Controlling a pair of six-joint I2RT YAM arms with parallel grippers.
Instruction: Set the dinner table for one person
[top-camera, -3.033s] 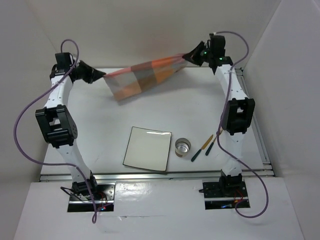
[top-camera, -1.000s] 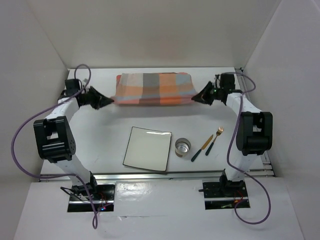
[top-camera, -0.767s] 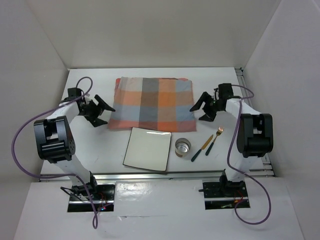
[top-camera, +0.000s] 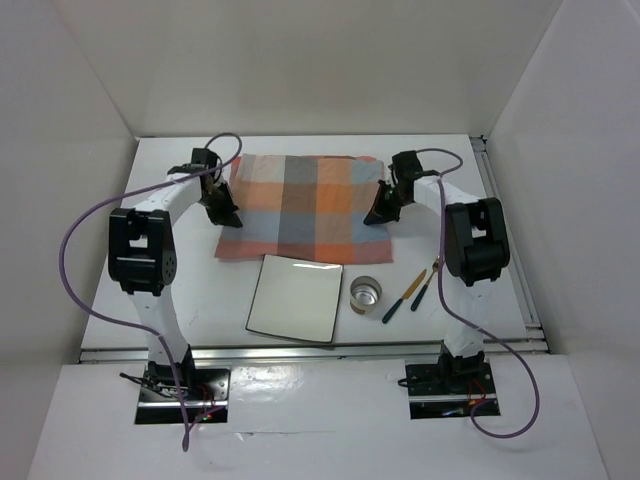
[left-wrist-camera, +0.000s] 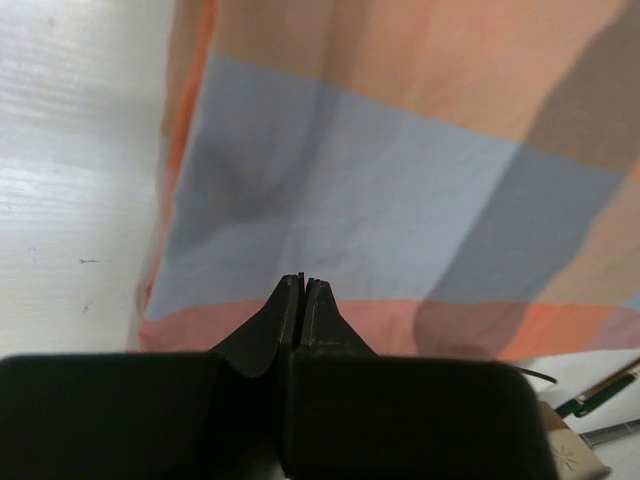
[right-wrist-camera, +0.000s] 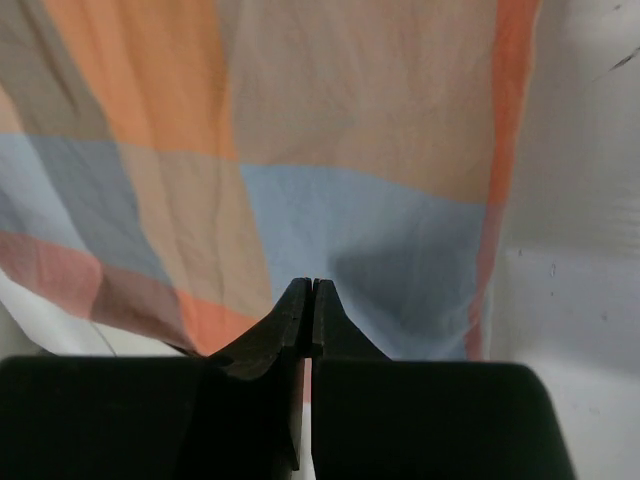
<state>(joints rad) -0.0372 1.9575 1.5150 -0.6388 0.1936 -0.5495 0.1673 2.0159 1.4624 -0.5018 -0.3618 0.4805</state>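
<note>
Dinner table (top-camera: 215, 290) large, flat, smooth white; left gripper (left-wrist-camera: 303, 285), right gripper (right-wrist-camera: 312, 290) jaws together.

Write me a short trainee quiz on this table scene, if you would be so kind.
1. True or false: the left tool and the right tool both stand open over the checked cloth.
2. In the top view, what sits just right of the square plate? A) the metal cup B) a spoon C) a folded napkin
3. How many pieces of cutlery lie on the dinner table right of the cup?
Key: 1 false, both are shut. 2 A. 3 two.
</note>
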